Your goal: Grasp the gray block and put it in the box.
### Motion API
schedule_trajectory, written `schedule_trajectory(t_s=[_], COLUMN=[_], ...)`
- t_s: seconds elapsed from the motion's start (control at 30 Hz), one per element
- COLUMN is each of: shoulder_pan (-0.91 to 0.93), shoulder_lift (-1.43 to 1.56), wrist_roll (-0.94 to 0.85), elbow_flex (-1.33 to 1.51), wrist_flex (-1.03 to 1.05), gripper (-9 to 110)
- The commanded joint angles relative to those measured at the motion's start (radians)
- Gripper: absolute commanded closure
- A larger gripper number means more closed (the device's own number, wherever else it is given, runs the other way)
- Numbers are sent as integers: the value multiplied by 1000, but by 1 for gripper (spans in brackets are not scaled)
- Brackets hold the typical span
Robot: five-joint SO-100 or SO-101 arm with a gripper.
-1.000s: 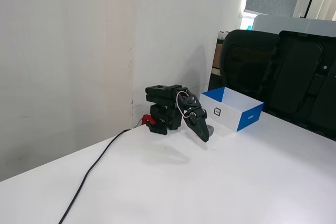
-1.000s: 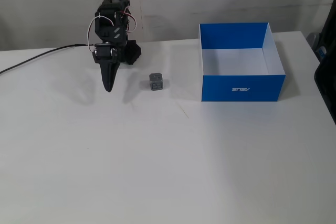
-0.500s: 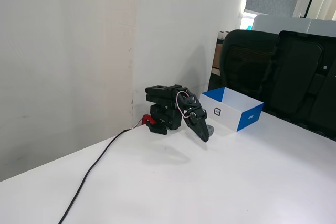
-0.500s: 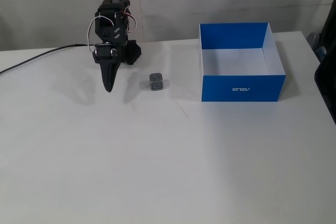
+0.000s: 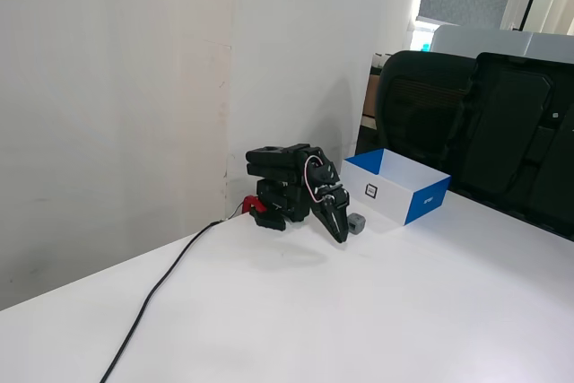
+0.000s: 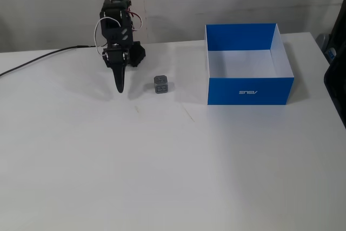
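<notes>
Two fingers pressed together into one dark point, nothing between them: gripper closed and empty, tip aimed down at the table. In a fixed view the same closed wedge reads clearly, no gap visible between the jaws.

Gray block sits on the table just to the right of the tip in the front fixed view, apart from it, not touched. Between block and fingers only bare white surface. In a fixed view from the side the block shows just past the fingertip, near the box.

Box stands further right of the block in the front view, open top, white inside, nothing in it. Side view shows its labelled wall.

Arm folded low over its base, red-and-white servo wires looped at the wrist. Black cable runs off left across the table.

Handling, judged: block looks small, rigid, light; faces flat with rounded edges, probably somewhat smooth. Best hold is across two opposite flat faces, fingers low and square to them, so it does not twist out. Jaws must open first and shift right over the block.

Task not yet begun; block still ungrasped.
</notes>
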Motion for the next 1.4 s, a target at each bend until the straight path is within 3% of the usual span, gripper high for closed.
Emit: schedule_trajectory(t_s=[0.0,0.17,0.4,0.93,1.37], shoulder_pan=[-8,-63,-71,132,265], shoulder_lift=[-91,-434,-497,-1019,-1322], wrist_roll=[-9,5,-121,-545,-790], elbow_flex=[-121,-298,-468,-884,-1157], wrist_flex=[-26,-118,-130,190,437], gripper=[101,101,100,101,101])
